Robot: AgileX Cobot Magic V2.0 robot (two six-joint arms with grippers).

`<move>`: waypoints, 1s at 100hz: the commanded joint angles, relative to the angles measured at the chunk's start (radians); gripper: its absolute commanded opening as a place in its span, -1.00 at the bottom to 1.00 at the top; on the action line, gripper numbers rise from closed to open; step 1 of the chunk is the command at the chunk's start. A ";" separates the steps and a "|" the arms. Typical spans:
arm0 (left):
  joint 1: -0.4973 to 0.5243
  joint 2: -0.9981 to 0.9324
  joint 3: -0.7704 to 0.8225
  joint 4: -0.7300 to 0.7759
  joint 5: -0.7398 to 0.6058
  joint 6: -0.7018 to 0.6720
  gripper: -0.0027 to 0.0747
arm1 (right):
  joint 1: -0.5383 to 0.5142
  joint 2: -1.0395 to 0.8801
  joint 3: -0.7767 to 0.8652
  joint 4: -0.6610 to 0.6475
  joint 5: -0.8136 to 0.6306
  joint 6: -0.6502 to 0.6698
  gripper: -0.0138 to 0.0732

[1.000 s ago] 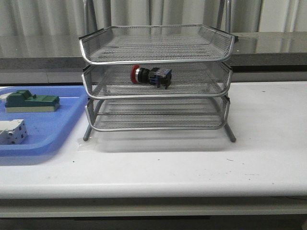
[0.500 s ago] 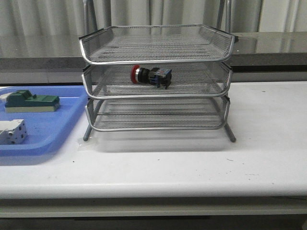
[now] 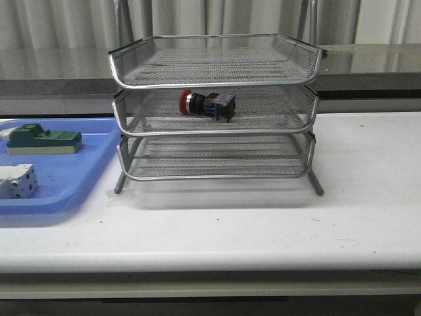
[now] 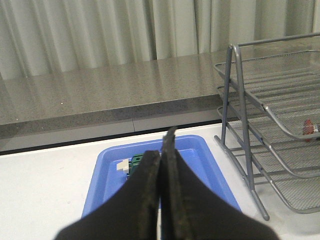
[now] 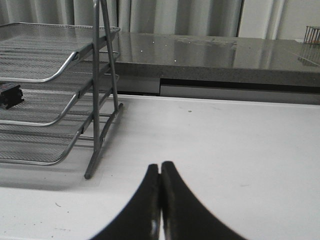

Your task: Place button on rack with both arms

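Note:
The button (image 3: pixel 207 104), with red cap, black body and blue rear block, lies on its side in the middle tier of the silver wire-mesh rack (image 3: pixel 215 78). A bit of its red cap shows in the left wrist view (image 4: pixel 310 127), and its dark rear end shows in the right wrist view (image 5: pixel 10 95). Neither arm shows in the front view. My left gripper (image 4: pixel 163 145) is shut and empty above the blue tray (image 4: pixel 105 175). My right gripper (image 5: pixel 160 167) is shut and empty over the white table, to the right of the rack (image 5: pixel 97 90).
A flat blue plastic tray (image 3: pixel 59 191) lies left of the rack. It holds a green block-shaped part (image 3: pixel 43 141) and a white boxy part (image 3: pixel 16 181). A grey counter ledge (image 3: pixel 368 72) runs behind the white table (image 3: pixel 263 230).

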 commanded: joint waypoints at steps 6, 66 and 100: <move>0.001 0.008 -0.030 -0.013 -0.066 -0.010 -0.98 | -0.008 -0.018 0.001 -0.011 -0.090 0.001 -0.81; 0.001 0.008 -0.030 -0.013 -0.066 -0.010 -0.98 | -0.008 -0.018 0.001 -0.011 -0.090 0.001 -0.81; 0.001 0.008 -0.030 0.017 -0.066 -0.010 -0.98 | -0.008 -0.018 0.001 -0.011 -0.090 0.001 -0.81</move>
